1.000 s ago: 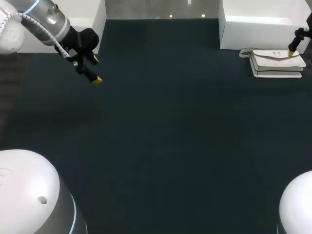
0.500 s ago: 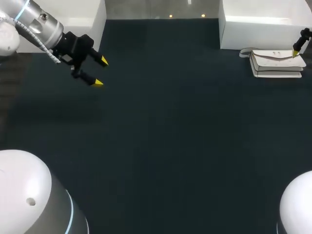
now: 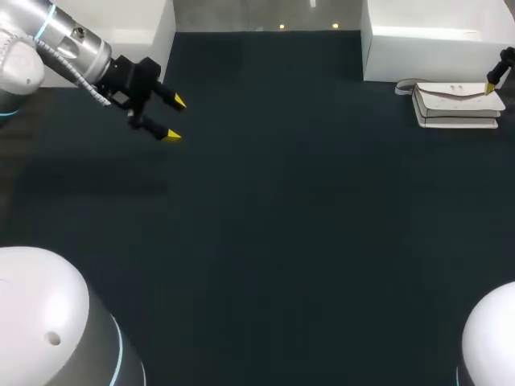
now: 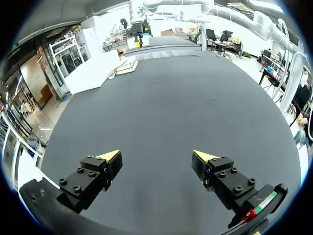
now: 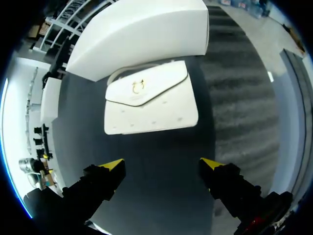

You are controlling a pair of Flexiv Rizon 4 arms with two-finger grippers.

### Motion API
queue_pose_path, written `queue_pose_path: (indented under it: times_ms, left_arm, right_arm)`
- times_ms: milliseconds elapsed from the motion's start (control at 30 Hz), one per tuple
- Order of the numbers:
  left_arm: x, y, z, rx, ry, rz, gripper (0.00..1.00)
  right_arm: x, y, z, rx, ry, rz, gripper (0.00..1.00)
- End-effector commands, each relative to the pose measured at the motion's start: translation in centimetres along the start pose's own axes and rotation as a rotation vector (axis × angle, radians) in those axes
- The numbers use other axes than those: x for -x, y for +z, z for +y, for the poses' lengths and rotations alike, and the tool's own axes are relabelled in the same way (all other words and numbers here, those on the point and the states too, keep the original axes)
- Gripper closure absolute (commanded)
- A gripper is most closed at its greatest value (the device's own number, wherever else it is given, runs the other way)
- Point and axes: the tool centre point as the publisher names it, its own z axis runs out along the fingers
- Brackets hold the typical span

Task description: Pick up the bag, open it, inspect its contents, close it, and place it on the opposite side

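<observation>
Right claw [image 5: 161,164] poised over the bag [image 5: 151,100]
The bag lies flat on the table [image 3: 282,241]; the claw gapes above it, seemingly ready to grasp. Left claw [image 4: 156,156], open too, hangs well away.

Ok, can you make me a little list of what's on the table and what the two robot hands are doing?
bag: white, flap shut, lying flat, far right of table
white box: behind the bag
left gripper: open, empty, over far left of table
right gripper: open, bag just ahead, not held
</observation>
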Motion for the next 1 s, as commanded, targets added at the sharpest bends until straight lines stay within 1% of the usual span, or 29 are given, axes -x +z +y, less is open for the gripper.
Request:
queue_pose_path:
  times_ms: [33, 200, 700, 900, 1000]
  left_arm:
    - [0.3, 0.2, -0.1, 0.003, -0.001, 0.004, 0.0]
    - [0.3, 0.2, -0.1, 0.003, -0.001, 0.004, 0.0]
    - [0.3, 0.2, -0.1, 0.003, -0.001, 0.004, 0.0]
    - [0.3, 0.2, -0.1, 0.003, -0.001, 0.004, 0.0]
    - [0.3, 0.2, -0.1, 0.003, -0.001, 0.004, 0.0]
  right_arm:
    - [0.6, 0.2, 0.9, -0.016, 0.003, 0.009, 0.0]
    - [1.5, 0.4, 1.5, -0.018, 0.021, 0.018, 0.0]
    - [4.2, 2.4, 4.5, -0.04, 0.05, 0.105, 0.0]
    - [5.5, 3.0, 6.3, -0.038, 0.059, 0.157, 0.0]
    - [5.5, 3.1, 7.0, -0.043, 0.048, 0.152, 0.0]
